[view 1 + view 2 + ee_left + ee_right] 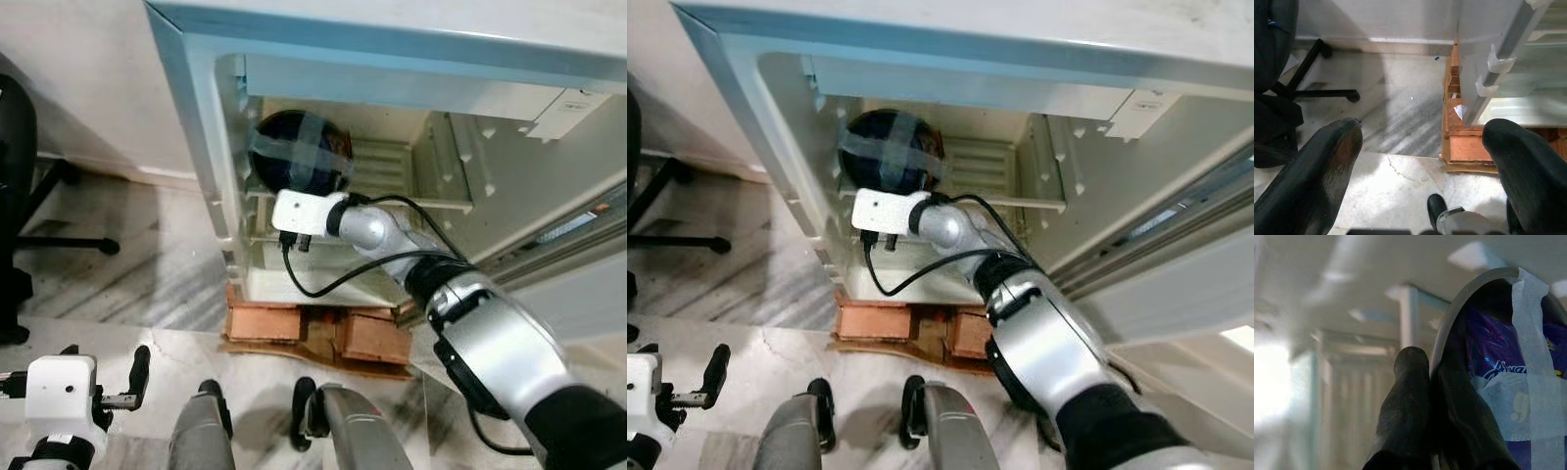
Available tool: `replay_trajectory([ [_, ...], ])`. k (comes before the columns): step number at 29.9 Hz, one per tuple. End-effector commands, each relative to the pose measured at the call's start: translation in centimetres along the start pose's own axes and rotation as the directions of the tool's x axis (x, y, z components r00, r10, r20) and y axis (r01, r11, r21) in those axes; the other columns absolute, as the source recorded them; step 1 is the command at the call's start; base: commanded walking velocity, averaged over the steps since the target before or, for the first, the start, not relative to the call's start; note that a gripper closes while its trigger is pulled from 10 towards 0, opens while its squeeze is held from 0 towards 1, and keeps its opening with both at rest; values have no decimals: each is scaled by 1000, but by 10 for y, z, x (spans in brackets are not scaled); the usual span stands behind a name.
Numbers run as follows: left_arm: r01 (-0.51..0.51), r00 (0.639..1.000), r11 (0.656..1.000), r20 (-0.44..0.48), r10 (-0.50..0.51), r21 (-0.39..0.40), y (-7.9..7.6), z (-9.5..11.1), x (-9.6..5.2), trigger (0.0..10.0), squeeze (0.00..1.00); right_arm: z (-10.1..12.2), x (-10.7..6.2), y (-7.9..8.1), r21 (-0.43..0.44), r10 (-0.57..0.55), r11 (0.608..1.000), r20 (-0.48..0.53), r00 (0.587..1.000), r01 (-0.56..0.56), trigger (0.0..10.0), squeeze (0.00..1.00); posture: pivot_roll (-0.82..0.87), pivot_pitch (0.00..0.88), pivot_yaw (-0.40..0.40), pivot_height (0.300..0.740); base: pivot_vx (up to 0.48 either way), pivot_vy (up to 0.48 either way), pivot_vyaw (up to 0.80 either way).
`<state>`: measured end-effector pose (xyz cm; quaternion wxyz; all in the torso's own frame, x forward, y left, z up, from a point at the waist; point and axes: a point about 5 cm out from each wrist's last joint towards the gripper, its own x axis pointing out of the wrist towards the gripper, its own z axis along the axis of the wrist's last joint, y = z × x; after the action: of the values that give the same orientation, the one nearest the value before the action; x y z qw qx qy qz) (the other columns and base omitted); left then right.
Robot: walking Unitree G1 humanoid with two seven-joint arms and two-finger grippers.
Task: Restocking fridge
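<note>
Open fridge (196,117), pale inside, raised on brick blocks (313,333) over a grey-veined marble floor (147,264). Black office chair (20,196) off to the left. On a ribbed shelf (985,166), a dark taped bowl (887,152) (purple packet inside), rim pinched by right gripper (1425,382). Left gripper (1425,161) low, fingers spread apart.

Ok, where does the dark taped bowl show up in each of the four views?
Left eye view: bowl on the fridge's upper shelf, just above the right hand's white wrist.
Right eye view: same bowl, upper left of the fridge interior.
Left wrist view: not in it; floor and fridge base instead.
Right wrist view: bowl close up, its rim pinched between the fingers.
Shared landmark: the brick base under the fridge.
</note>
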<state>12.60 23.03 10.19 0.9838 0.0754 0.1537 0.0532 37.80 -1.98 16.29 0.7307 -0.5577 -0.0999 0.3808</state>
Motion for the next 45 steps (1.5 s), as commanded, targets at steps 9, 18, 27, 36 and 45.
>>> replay_trajectory([
  [9, -12, 999, 1000, -36, 12, -9, -5, -5, -3, 10000, 0, 12, 6, -1, -208, -58, 976, 19, 998, 60, 10000, 902, 304, 384, -156, 740, 0, 0, 0],
  [18, -14, 999, 1000, -31, 14, -18, -8, -5, 1, 10000, 0, 10, 3, -21, -266, -196, 943, 35, 980, 198, 10000, 1000, 295, 369, -162, 740, 0, 0, 0],
  [27, -13, 1000, 1000, -28, 12, -24, -11, -7, 7, 10000, 0, -1, -2, -34, -337, -282, 905, -17, 959, 260, 10000, 1000, 291, 352, -163, 740, 0, 0, 0],
  [36, -8, 1000, 1000, -29, 7, -25, -12, -10, 13, 10000, 0, -16, -5, -21, -267, -178, 953, -120, 977, 141, 10000, 1000, 288, 321, -166, 740, 0, 0, 0],
  [45, 0, 1000, 1000, -8, 0, -24, -15, -9, 27, 10000, 0, -36, -17, -23, 139, -116, 981, -154, 981, 137, 10000, 1000, 273, 274, -170, 740, 0, 0, 0],
])
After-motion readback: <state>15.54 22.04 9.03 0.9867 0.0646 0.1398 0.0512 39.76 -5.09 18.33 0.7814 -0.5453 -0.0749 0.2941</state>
